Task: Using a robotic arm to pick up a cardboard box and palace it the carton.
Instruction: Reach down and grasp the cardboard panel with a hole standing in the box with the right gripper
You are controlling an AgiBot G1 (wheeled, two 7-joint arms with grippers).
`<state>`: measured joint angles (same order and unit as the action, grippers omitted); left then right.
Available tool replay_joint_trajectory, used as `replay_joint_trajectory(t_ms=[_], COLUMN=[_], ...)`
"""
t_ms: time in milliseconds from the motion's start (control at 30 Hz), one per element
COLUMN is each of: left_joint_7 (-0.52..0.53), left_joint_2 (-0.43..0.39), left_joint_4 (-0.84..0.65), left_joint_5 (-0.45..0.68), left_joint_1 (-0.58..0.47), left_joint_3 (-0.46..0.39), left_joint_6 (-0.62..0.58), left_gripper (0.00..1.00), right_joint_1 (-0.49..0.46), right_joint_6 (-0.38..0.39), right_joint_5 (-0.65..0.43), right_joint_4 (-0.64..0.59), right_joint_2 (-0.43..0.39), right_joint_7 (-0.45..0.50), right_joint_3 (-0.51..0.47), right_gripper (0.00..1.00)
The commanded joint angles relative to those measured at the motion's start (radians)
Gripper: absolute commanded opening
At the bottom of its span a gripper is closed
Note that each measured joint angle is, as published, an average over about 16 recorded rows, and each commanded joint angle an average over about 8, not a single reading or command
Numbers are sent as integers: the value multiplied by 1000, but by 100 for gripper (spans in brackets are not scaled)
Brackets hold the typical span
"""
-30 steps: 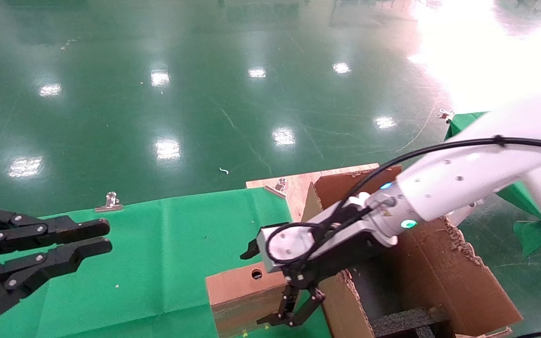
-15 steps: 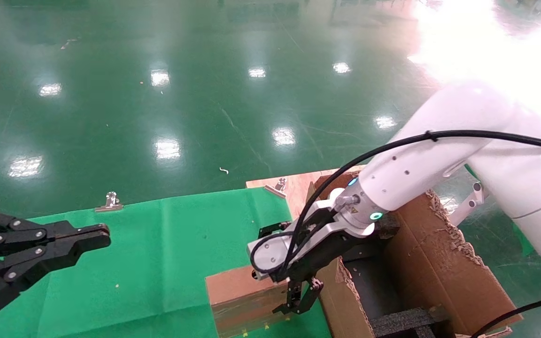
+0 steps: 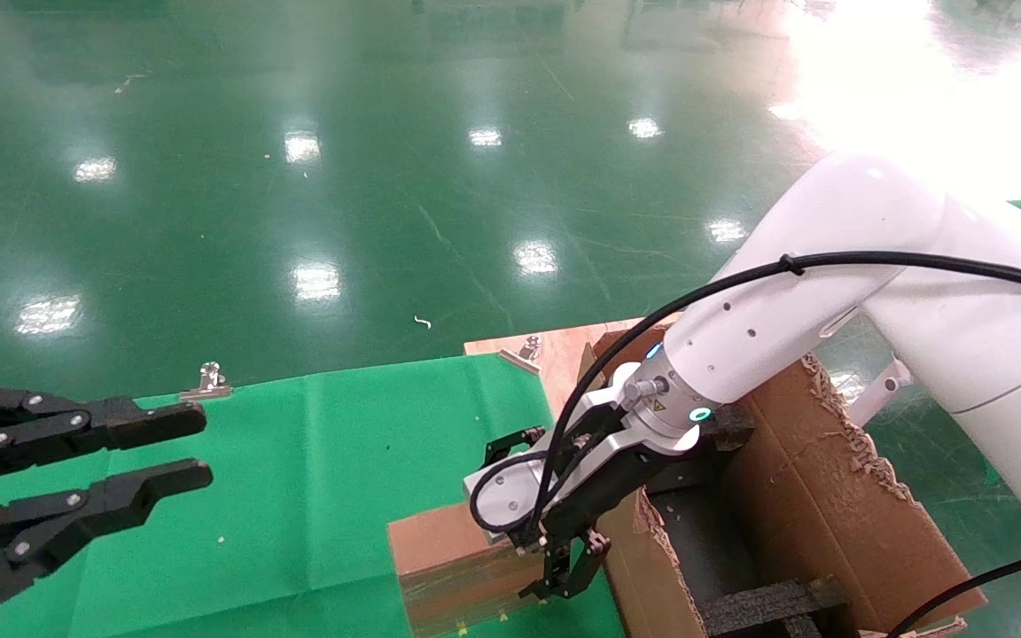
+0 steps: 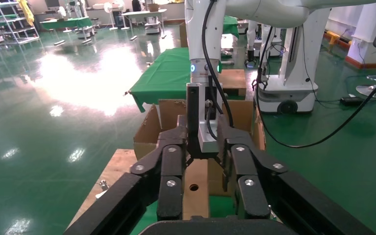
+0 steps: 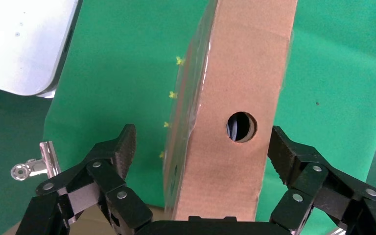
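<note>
The small cardboard box (image 3: 444, 554) with a round hole lies on the green cloth, close against the carton's near wall. My right gripper (image 3: 524, 523) on the white-sleeved arm is lowered over it. In the right wrist view the box (image 5: 235, 88) stands between the open fingers (image 5: 120, 152), with a gap on the left side only. The large carton (image 3: 830, 514) with ragged flaps holds black foam (image 3: 767, 602). My black left gripper (image 3: 198, 446) hovers slightly open and empty over the cloth at the far left. From the left wrist view, that gripper (image 4: 201, 132) faces the box (image 4: 196, 188).
Green cloth (image 3: 324, 461) covers the table, held by a metal clip (image 3: 207, 381) at its far edge. A wooden board (image 3: 555, 350) lies beside the carton. Shiny green floor lies beyond. Another robot's base (image 4: 289, 93) stands behind the carton.
My right arm swung left and down, bringing its fingers astride the cardboard box. The left gripper's fingers drew nearly together, then spread wider apart.
</note>
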<state>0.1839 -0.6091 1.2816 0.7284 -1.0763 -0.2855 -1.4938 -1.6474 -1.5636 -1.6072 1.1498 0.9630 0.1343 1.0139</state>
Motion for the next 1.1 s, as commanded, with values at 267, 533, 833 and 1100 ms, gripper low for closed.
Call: replay_joint_trajectory(t_ms=[267,533,833,1100], left_joint_7=[0,0,0,0], left_joint_2=[0,0,0,0], left_joint_4=[0,0,0,0], left_joint_5=[0,0,0,0], left_joint_1=[0,0,0,0], left_joint_3=[0,0,0,0], left_joint_6=[0,0,0,0], left_gripper=[100,100,100,100], right_joint_1=[3,4,5,4], right_joint_6=[0,1,1,1], right_joint_5=[5,7,9,11], right_joint_4=[2,3,4,3], right_joint_2=[-4,-6,-7,-8], right_joint_7=[0,1,2,3], right_joint_3=[-8,-11,-13,-13], right_gripper=[0,0,0,0])
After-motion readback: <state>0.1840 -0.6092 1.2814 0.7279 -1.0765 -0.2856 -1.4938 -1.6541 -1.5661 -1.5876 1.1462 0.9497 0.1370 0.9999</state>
